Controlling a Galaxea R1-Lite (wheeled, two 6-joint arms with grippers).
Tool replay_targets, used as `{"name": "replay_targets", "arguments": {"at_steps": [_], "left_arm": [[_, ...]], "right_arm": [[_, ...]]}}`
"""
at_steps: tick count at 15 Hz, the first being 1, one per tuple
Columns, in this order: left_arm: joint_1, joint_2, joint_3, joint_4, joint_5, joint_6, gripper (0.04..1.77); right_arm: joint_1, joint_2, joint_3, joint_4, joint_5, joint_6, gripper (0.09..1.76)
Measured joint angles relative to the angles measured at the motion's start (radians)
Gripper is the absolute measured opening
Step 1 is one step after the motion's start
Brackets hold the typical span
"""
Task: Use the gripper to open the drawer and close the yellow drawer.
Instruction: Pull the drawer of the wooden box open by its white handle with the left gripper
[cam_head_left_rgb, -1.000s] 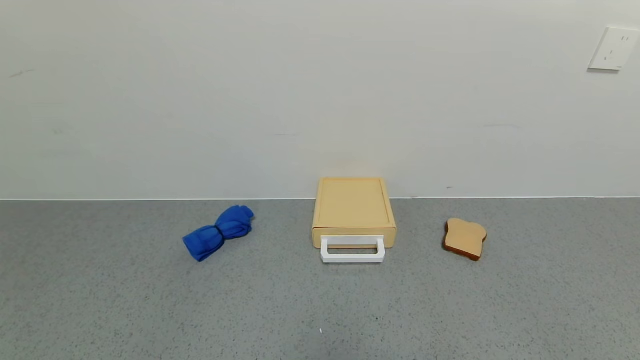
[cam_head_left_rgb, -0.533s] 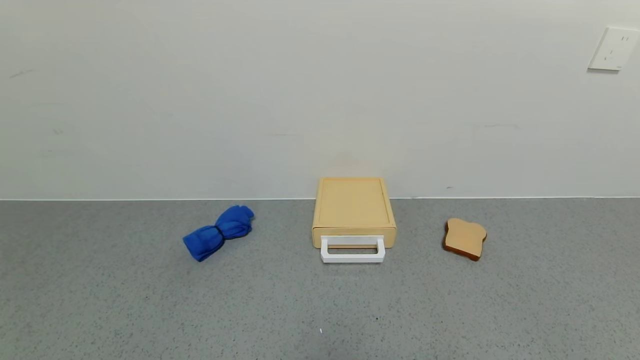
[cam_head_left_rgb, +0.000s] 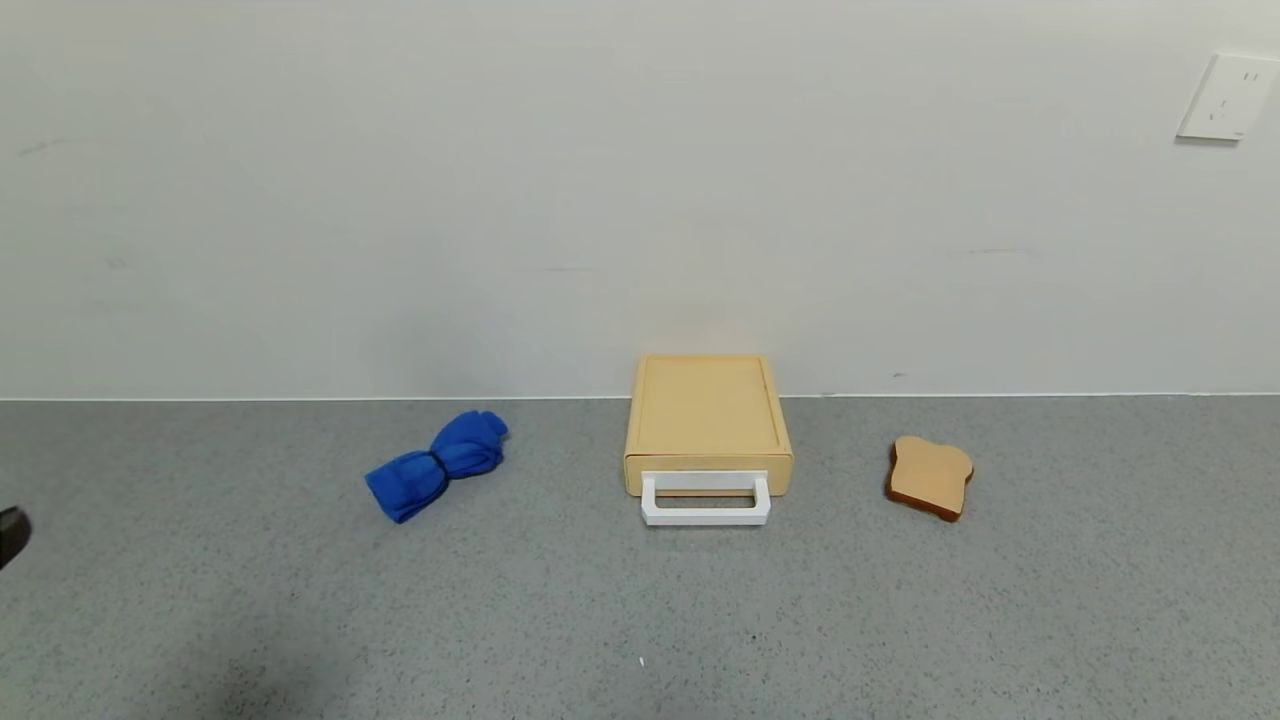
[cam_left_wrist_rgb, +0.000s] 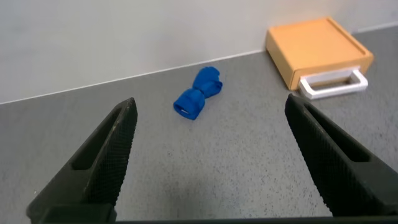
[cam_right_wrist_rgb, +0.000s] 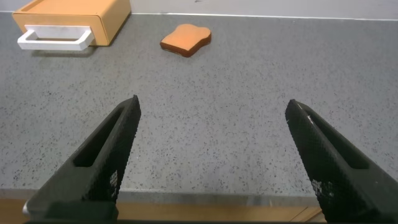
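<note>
The pale-yellow drawer (cam_head_left_rgb: 706, 410) sits pushed fully into its flat box at the back middle of the grey table. Its white loop handle (cam_head_left_rgb: 705, 512) sticks out toward me. My left gripper (cam_left_wrist_rgb: 210, 99) is open and empty, high over the table at the far left, well away from the drawer (cam_left_wrist_rgb: 314, 46). Only a dark tip of it (cam_head_left_rgb: 8, 535) shows at the left edge of the head view. My right gripper (cam_right_wrist_rgb: 212, 102) is open and empty near the table's front edge, far from the handle (cam_right_wrist_rgb: 55, 38). It is out of the head view.
A rolled blue cloth (cam_head_left_rgb: 436, 464) lies left of the drawer. A tan toast slice (cam_head_left_rgb: 930, 477) lies to its right. The white wall stands close behind, with a socket (cam_head_left_rgb: 1228, 97). The table's front edge (cam_right_wrist_rgb: 199, 200) shows under the right gripper.
A dark tip of my left gripper has come into the head view at its left edge, with a faint shadow on the table. The drawer, cloth and toast have not moved.
</note>
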Motion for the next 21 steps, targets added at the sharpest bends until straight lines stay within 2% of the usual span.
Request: {"name": "replay_targets", "arguments": {"at_steps": [5, 8, 13, 16, 21], "left_arm": [[-0.032, 0.396, -0.253, 0.041, -0.137, 0.107, 1.72], [-0.112, 0.613, -0.402, 0.062, -0.173, 0.127, 1.72], [-0.307, 0.943, -0.634, 0.08, -0.184, 0.126, 1.72], [-0.4, 1.097, -0.711, 0.086, -0.18, 0.124, 1.72], [-0.493, 1.284, -0.834, 0.224, -0.182, 0.127, 1.72]], "right_arm": [[0.001, 0.0, -0.001, 0.001, 0.0, -0.001, 1.71], [0.001, 0.0, -0.001, 0.004, 0.0, -0.001, 1.71], [0.001, 0.0, -0.001, 0.003, 0.0, -0.001, 1.71], [0.001, 0.0, -0.001, 0.004, 0.0, -0.001, 1.71], [0.001, 0.0, -0.001, 0.004, 0.0, -0.001, 1.71]]}}
